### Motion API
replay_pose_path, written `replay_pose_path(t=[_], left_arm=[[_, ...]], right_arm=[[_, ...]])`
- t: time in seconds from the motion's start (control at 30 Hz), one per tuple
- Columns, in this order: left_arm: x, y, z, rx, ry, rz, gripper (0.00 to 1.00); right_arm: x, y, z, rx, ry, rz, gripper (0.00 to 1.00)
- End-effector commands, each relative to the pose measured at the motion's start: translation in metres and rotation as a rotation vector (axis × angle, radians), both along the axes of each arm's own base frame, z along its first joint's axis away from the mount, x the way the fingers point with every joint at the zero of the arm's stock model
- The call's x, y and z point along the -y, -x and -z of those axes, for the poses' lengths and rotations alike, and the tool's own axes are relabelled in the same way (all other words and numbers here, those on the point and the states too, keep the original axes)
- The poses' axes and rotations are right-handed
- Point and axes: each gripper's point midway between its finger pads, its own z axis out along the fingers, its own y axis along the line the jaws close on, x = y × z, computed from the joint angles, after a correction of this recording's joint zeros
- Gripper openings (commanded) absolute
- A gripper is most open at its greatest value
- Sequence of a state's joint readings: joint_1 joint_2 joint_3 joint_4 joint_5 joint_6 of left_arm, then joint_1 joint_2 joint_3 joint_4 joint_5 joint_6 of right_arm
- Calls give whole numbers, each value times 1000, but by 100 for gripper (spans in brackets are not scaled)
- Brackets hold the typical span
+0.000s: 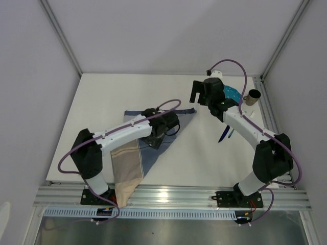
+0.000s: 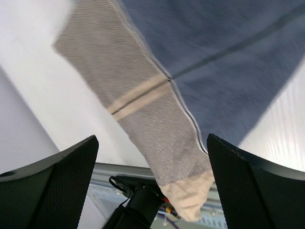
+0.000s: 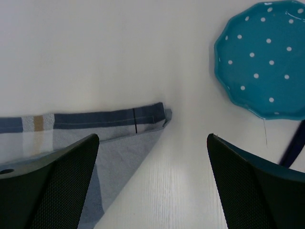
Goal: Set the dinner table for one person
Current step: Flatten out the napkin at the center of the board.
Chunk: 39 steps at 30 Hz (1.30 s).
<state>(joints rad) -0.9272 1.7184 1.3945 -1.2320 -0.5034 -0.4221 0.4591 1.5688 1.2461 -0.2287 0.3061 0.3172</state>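
From above, my left pincer point(image 1: 159, 137) hangs low over the checked cloth point(image 1: 135, 158). The cloth lies folded on a slant across the near left of the table point(image 1: 102, 102), and its narrow end droops over the near edge. I judge it has to be spread flat and brought fully onto the table before anything is set on it. My right pincer point(image 1: 196, 94) hovers at the far right, just beside the spotted plate point(image 1: 232, 94). A cup point(image 1: 252, 97) stands further right and dark blue cutlery point(image 1: 224, 133) lies nearer, all seemingly parked aside until the cloth is ready.

Through my left wrist, my left pincer point(image 2: 152, 143) stands wide apart with nothing between its sides. The cloth point(image 2: 200, 67) lies below, its beige strip running off the table point(image 2: 38, 86) toward the near rail.

Through my right wrist, my right pincer point(image 3: 152, 140) is spread wide and empty too. It looks down on the far corner of the cloth point(image 3: 143, 119) at left and the plate point(image 3: 267, 57) at right, with bare table point(image 3: 95, 47) between them. From here I could take either, and the corner seems the likelier choice.
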Motion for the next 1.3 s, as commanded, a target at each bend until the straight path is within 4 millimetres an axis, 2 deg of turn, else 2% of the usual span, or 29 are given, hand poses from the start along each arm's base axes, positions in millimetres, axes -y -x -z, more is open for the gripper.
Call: replay_pose_path(t=[0.0, 0.07, 0.1, 0.13, 0.17, 0.2, 0.23, 0.27, 0.3, 0.33, 0.37, 0.4, 0.47, 0.53, 0.57, 0.6, 0.63, 0.67, 0.7, 0.73, 0.8, 0.83, 0.9, 1.07, 1.1, 1.13, 1.23, 1.27], left_arm=[[-39, -34, -62, 305, -21, -238, 99], [-51, -39, -74, 358, 13, -360, 99], [-55, -39, -72, 341, 33, -396, 99], [-66, -45, -72, 334, 52, -458, 99], [-68, -49, -69, 327, 85, -497, 99], [-66, -48, -60, 268, 142, -536, 99], [-81, -52, -54, 238, 170, -604, 99], [-84, -51, -42, 200, 200, -637, 99], [-83, -61, -37, 198, 276, -675, 99], [-92, -61, -26, 132, 344, -756, 98], [-97, -60, -20, 118, 390, -786, 97], [-96, -74, -18, 137, 469, -808, 96], [-105, -74, -3, 68, 578, -875, 94], [-114, -84, 3, 56, 665, -938, 93], [-116, -85, 8, 38, 686, -957, 91], [-116, -88, 13, 14, 711, -968, 91], [-124, -95, 15, 16, 736, -992, 89], [-122, -97, 16, -13, 772, -1004, 86], [-124, -101, 17, -30, 795, -1019, 85], [-137, -107, 25, -43, 815, -1064, 84], [-138, -110, 29, -95, 882, -1099, 83], [-150, -110, 40, -128, 896, -1169, 82], [-160, -108, 47, -162, 947, -1233, 82], [-176, -104, 59, -189, 981, -1320, 90], [-183, -105, 59, -179, 990, -1343, 92], [-185, -104, 61, -179, 995, -1360, 94], [-195, -108, 65, -182, 992, -1388, 95], [-196, -106, 74, -214, 968, -1408, 95]], right_arm=[[-31, -31, -38, 107, -140, -127, 99], [-46, -37, -33, 84, -179, -200, 100], [-56, -41, -12, 30, -184, -234, 99], [-71, -45, -22, 31, -219, -293, 99], [-77, -49, -17, 12, -232, -307, 99], [-84, -52, -13, -2, -255, -317, 99], [-96, -58, -5, -25, -282, -354, 99], [-103, -62, -3, -33, -302, -374, 99], [-111, -65, -1, -44, -331, -390, 99], [-119, -69, 18, -87, -348, -406, 100], [-132, -72, 8, -89, -389, -462, 99], [-139, -74, 11, -106, -411, -483, 99], [-161, -80, 14, -159, -493, -543, 99], [-173, -84, 17, -203, -553, -559, 99], [-178, -87, 33, -246, -570, -554, 100], [-184, -91, 22, -239, -597, -575, 99], [-189, -91, 23, -253, -614, -582, 99], [-193, -91, 32, -285, -636, -577, 99], [-197, -90, 30, -288, -649, -591, 99], [-201, -87, 31, -291, -648, -597, 99], [-205, -84, 32, -289, -636, -602, 99], [-209, -79, 35, -294, -626, -612, 99], [-211, -73, 36, -290, -599, -623, 99], [-212, -57, 49, -305, -545, -633, 100], [-212, -54, 44, -298, -548, -636, 100], [-210, -52, 51, -307, -551, -633, 99], [-209, -48, 49, -300, -546, -636, 99], [-208, -46, 51, -304, -543, -632, 100]])
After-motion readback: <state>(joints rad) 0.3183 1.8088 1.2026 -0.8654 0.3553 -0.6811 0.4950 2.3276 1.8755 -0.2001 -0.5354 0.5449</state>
